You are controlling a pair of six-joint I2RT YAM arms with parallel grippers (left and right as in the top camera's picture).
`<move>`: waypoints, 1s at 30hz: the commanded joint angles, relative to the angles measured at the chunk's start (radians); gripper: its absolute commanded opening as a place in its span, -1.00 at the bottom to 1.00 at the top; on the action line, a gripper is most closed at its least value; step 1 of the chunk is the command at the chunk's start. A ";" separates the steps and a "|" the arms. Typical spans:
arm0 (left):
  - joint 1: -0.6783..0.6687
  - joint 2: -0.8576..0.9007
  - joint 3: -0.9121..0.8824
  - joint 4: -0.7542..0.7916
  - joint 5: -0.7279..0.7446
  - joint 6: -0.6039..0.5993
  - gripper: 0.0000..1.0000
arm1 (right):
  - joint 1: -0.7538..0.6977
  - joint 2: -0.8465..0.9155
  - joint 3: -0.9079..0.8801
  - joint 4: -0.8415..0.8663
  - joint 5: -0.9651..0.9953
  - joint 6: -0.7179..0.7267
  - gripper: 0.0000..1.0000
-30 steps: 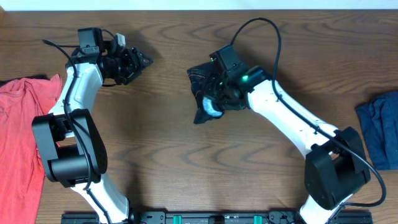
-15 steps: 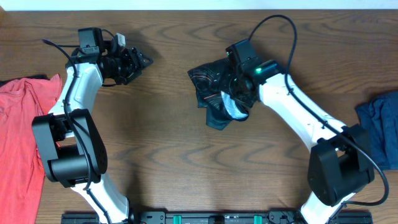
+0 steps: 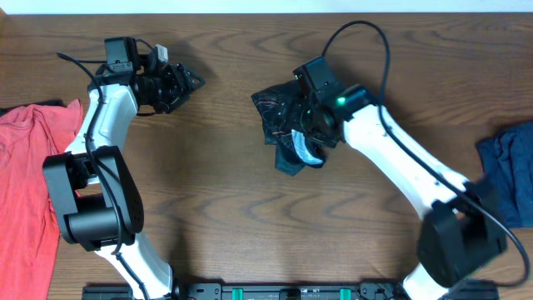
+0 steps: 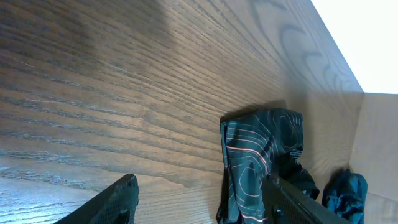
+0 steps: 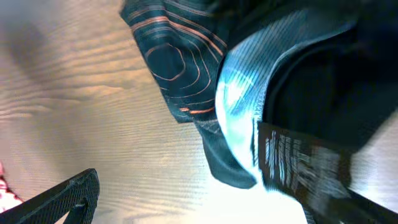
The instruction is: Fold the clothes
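**Inspector:** State of the task is requested.

**Assessor:** No fold is found. The black short-sleeved sports jersey with thin orange contour lines is seen bunched in a heap on the far half of the table, right of centre. Its pale grey inner collar is turned outward. The work is judged to be at its start. The garment is yet to be spread flat, and every fold is left to be made.

**Inspector:** And the grippers?

**Assessor:** The right gripper is held directly over the heap with its fingers spread wide. No cloth is seen pinched between them. The left gripper is parked well apart from the jersey, near the far left of the table. Its fingers are parted and nothing is held.

**Inspector:** Surface and surroundings?

**Assessor:** A brown wood-grain table is noted. A red crumpled garment is draped at its left edge and a dark blue crumpled garment at its right edge, both well apart from the jersey. Beyond the far edge only a pale strip is seen, so little can be said of the room.
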 commanded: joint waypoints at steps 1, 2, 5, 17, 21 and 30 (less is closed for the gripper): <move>-0.009 -0.010 0.023 -0.004 -0.012 0.033 0.32 | -0.006 -0.123 0.014 -0.025 0.131 0.008 0.99; -0.015 -0.010 0.021 -0.003 -0.012 0.042 0.32 | -0.009 -0.145 0.014 -0.033 0.156 0.008 0.99; -0.048 -0.010 0.014 -0.003 -0.026 0.064 0.32 | -0.023 -0.214 0.014 -0.051 0.230 -0.009 0.98; -0.276 0.120 0.006 0.092 -0.142 0.048 0.64 | -0.071 -0.296 0.014 -0.183 0.238 -0.083 0.98; -0.289 0.198 0.006 0.134 -0.132 0.023 0.70 | -0.071 -0.298 0.014 -0.198 0.219 -0.109 0.98; -0.290 0.332 0.006 0.216 -0.037 -0.050 0.70 | -0.085 -0.326 0.014 -0.200 0.213 -0.152 0.99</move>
